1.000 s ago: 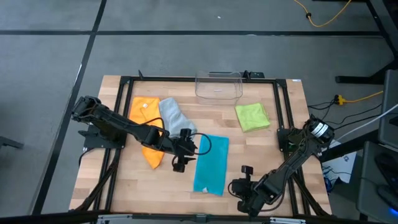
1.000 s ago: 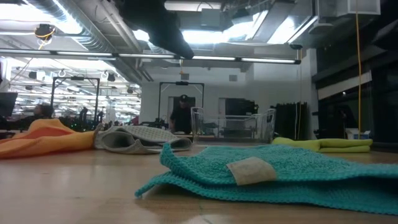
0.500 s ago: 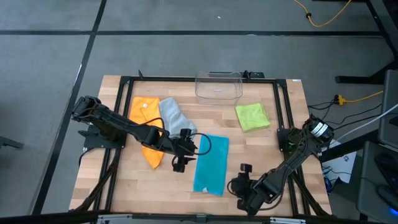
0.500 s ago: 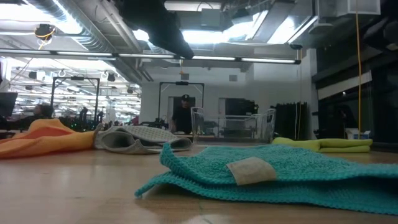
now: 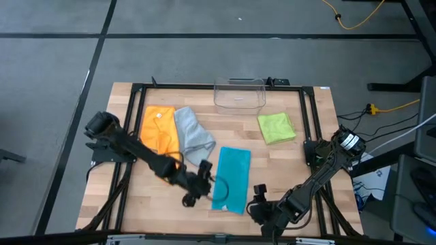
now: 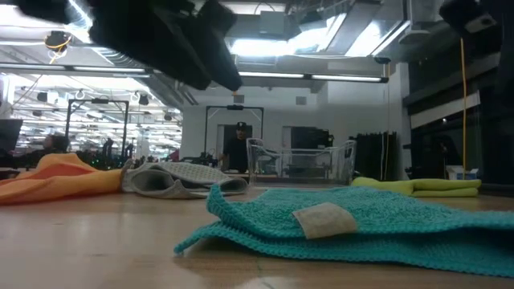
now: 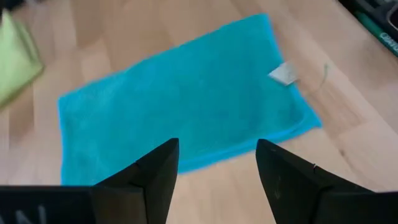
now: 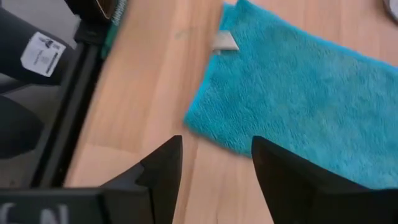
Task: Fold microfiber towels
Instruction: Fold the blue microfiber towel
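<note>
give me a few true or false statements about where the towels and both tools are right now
1. The teal blue microfiber towel lies flat between the left tool and the right tool. True.
2. The lime green folded towel sits inside the clear plastic bin. False: it lies on the wooden table, outside the bin.
3. The left tool is open and holds nothing. True.
4. The light grey towel lies beside the orange towel. True.
5. The right tool grips the teal towel's corner. False: its fingers are apart above the table by the towel's edge.
</note>
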Motion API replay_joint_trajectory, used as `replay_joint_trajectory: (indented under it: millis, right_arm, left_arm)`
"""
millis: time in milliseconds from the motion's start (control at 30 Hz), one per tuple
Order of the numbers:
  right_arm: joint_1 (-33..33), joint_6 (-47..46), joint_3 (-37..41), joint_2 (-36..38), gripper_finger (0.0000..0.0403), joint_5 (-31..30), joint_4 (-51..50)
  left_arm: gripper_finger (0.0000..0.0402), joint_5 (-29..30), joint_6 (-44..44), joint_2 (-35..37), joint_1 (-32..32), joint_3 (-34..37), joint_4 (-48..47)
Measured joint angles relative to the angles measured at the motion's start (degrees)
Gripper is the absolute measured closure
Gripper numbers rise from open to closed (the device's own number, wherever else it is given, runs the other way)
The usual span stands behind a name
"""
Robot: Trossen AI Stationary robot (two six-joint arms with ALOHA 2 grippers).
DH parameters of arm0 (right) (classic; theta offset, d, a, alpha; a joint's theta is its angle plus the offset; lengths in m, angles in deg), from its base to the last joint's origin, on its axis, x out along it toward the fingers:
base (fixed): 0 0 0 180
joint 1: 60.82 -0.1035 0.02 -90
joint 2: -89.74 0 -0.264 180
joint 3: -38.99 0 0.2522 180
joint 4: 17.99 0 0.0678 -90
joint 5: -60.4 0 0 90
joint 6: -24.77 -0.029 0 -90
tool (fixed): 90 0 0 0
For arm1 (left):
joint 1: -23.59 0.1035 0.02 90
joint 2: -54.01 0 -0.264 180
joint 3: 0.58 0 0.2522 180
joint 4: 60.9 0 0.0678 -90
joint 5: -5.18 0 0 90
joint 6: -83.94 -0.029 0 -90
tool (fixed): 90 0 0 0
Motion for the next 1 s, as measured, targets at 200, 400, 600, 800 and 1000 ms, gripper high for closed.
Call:
replay_joint_trajectory:
  millis: [200,400,600,800,1000]
  right_arm:
    - [0.35,6.57,0.0,-0.79,0.0209,0.05,3.81]
    - [1.44,8.58,0.0,-1.84,0.0209,0.03,5.17]
    - [1.79,8.69,0.02,-2.1,0.0209,0.05,5.57]
    - [1.77,8.8,0.02,-2.1,0.0209,0.05,5.51]
    - [1.95,10.26,0.07,-2.32,0.0209,0.1,6.09]
  left_arm:
    - [0.0193,5.22,-2.47,-7.33,-5.72,-0.02,12.7]
    - [0.0193,5.48,-2.29,-11.0,-7.16,-0.03,17.0]
    - [0.0193,1.94,-2.35,-15.95,-8.81,-0.07,19.17]
    - [0.0193,7.15,-3.73,-17.69,-9.77,-0.42,21.01]
    - [0.0193,6.87,-3.48,-18.1,-8.3,-0.44,20.62]
